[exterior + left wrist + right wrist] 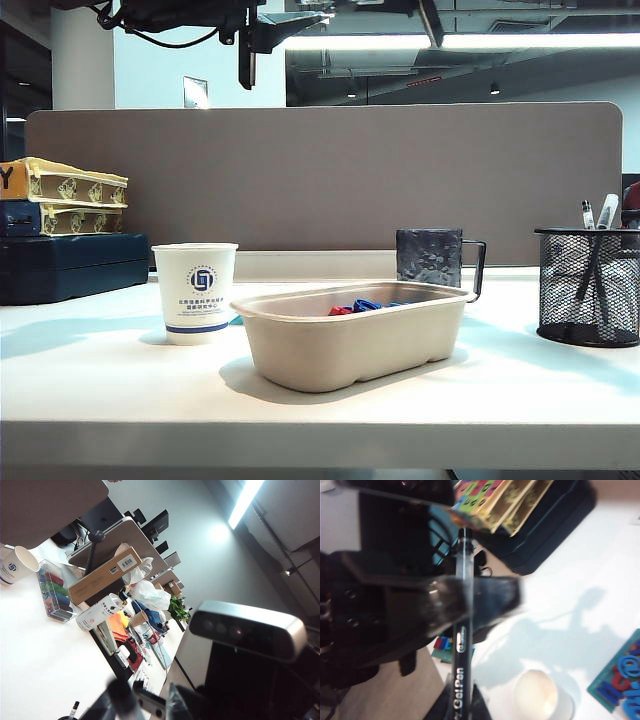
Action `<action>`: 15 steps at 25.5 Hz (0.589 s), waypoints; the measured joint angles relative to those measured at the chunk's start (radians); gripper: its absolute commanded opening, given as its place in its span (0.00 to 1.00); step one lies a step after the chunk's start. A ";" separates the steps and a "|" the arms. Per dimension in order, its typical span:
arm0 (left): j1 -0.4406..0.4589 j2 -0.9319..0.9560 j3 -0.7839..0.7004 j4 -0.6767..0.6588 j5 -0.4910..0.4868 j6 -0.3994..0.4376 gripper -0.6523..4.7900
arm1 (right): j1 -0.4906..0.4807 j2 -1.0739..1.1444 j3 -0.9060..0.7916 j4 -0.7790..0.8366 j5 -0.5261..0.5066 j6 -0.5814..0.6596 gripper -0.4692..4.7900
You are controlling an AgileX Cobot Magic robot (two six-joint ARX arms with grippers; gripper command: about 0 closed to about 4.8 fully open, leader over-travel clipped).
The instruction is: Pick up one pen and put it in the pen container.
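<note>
Your tray sits near desk edge; pen container, right of it, holds pens. Right gripper pinches pen; left gripper spread.

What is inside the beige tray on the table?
Over the tray's rim, a few red and blue pieces show. The wall hides the rest, so their number and kind cannot be told.

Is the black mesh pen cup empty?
No. The pen container already holds pens sticking up above its rim, seen from the exterior view.
</note>
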 measured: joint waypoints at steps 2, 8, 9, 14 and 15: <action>0.000 0.000 0.000 0.001 0.000 0.000 0.34 | 0.010 0.000 0.000 0.000 -0.002 0.000 0.13; 0.000 0.000 0.000 0.002 0.000 -0.005 0.34 | 0.008 0.000 0.000 0.003 -0.002 0.000 0.13; 0.000 0.000 0.000 0.002 0.000 -0.011 0.34 | 0.008 0.000 0.000 0.003 -0.002 0.000 0.13; 0.000 0.000 0.000 0.002 0.000 -0.021 0.26 | 0.010 0.000 0.000 0.004 -0.002 0.000 0.13; 0.000 0.000 0.000 0.002 0.000 -0.021 0.25 | 0.010 0.000 0.000 0.003 -0.002 0.000 0.13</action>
